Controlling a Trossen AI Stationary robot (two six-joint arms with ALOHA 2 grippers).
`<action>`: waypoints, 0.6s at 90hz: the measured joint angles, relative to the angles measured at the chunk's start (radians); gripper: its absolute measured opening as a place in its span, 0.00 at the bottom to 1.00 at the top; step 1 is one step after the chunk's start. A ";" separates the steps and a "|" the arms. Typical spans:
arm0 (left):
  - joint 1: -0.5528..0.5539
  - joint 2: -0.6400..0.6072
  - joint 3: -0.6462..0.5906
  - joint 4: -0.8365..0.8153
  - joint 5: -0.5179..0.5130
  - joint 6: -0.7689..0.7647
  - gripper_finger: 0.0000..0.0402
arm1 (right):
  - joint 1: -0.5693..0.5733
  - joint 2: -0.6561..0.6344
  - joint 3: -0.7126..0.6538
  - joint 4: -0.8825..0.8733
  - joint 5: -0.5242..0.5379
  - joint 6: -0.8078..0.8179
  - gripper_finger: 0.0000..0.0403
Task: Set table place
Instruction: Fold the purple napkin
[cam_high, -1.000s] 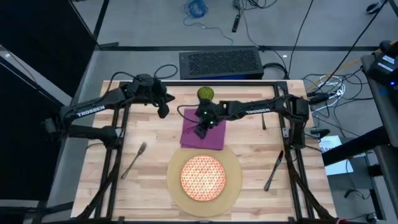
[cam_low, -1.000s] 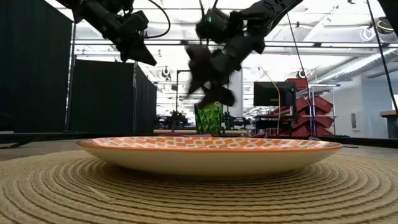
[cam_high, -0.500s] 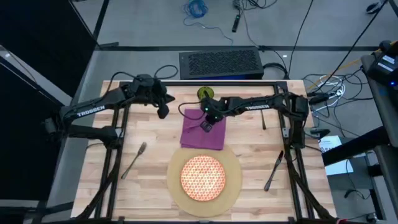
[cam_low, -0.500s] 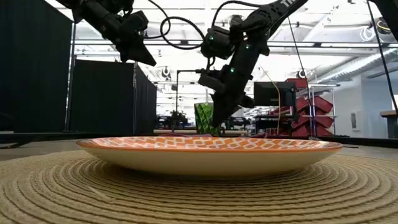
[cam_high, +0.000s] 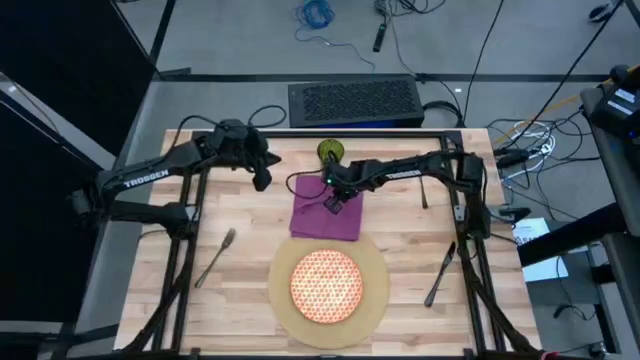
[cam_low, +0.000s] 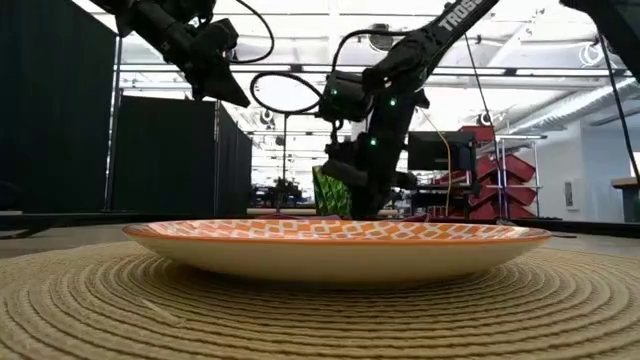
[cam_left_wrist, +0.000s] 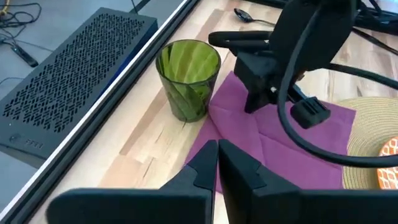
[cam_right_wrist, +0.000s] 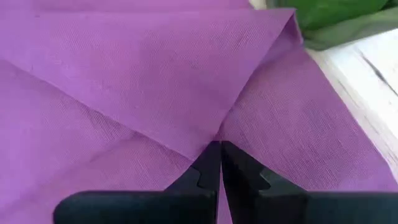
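Purple cloth napkin (cam_high: 326, 208) lies above the round tan mat (cam_high: 375, 296), unplaced. Your right gripper (cam_high: 331, 199) has fingers closed on a fold of it (beside green cup (cam_high: 331, 152)). Plate (cam_high: 325, 284) is set; fork (cam_high: 216, 255) and knife (cam_high: 440, 273) are loose. Left gripper (cam_high: 262, 178) hangs closed, empty.

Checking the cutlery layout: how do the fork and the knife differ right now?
The fork lies on the table's left side, left of the mat; the knife lies on the right side. The fork looks pale and shiny, the knife dark. Both rest flat on bare wood, slanted the same way, untouched by either gripper.
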 joint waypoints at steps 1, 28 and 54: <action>0.000 0.000 0.000 0.000 0.000 0.000 0.00 | 0.000 0.000 0.000 0.005 -0.002 0.000 0.00; 0.000 0.000 0.000 0.003 0.000 0.004 0.00 | 0.007 0.000 0.004 0.140 -0.080 0.015 0.00; 0.000 0.000 0.000 0.000 0.000 0.005 0.00 | 0.005 0.000 0.017 0.340 -0.095 0.042 0.00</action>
